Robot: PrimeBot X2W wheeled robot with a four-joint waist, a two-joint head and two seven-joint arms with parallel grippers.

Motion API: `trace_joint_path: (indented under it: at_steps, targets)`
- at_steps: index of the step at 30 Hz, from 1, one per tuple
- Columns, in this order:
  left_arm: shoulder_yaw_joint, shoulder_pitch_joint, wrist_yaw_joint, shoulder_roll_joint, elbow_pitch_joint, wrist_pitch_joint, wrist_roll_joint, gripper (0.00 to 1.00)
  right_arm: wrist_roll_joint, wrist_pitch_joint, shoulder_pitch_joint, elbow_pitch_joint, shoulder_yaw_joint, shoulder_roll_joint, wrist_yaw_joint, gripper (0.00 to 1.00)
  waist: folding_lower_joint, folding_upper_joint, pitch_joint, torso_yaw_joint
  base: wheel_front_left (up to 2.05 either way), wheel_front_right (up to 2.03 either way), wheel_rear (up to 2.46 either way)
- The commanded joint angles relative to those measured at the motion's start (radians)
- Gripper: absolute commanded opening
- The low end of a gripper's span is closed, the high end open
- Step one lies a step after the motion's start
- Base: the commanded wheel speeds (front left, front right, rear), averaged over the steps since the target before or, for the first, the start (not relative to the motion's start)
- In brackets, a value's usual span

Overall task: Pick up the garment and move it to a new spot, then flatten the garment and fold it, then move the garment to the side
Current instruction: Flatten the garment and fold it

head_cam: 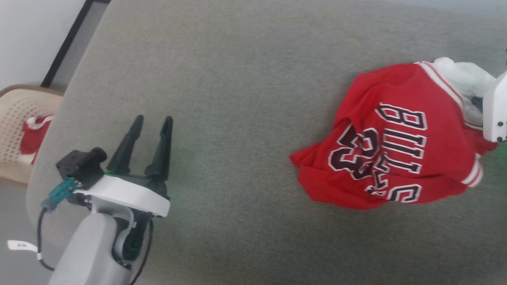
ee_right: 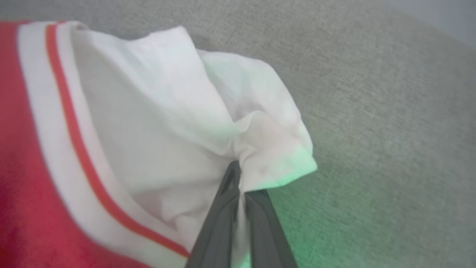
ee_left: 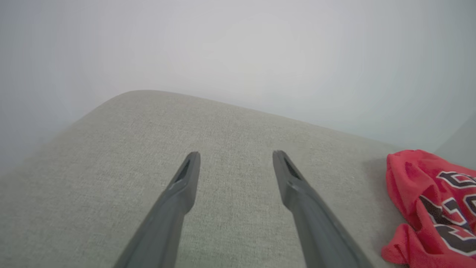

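Observation:
The garment (head_cam: 396,138), a red jersey with black "BULLS 23" lettering and white sleeves, lies crumpled at the right of the grey cushioned surface (head_cam: 245,99). My right gripper (ee_right: 240,175) is shut on a bunched white sleeve (ee_right: 178,123) of the garment, cloth pinched between its fingers; its white wrist housing (head_cam: 496,111) shows at the head view's right edge. My left gripper (head_cam: 152,126) stands open over bare surface far to the left of the garment, nothing between its fingers (ee_left: 186,178). The garment's red edge (ee_left: 427,208) shows at the lower right of the left wrist view.
A beige perforated basket (head_cam: 20,114) holding another red and white cloth (head_cam: 33,134) stands off the left side of the surface. A white wall with a dark strip (head_cam: 67,39) rises at the far left. Floor lies below the basket.

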Motion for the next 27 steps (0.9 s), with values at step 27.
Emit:
trace_joint_path:
  at_steps: [27]
  targets:
    - [0.072,0.084,0.031,0.105,-0.076,0.029,-0.010,1.00,0.137,-0.035,0.518,-0.310,-0.275,-0.054,-0.002,0.00,0.0000,0.0000,-0.118,-0.224,0.00,0.00,0.00]
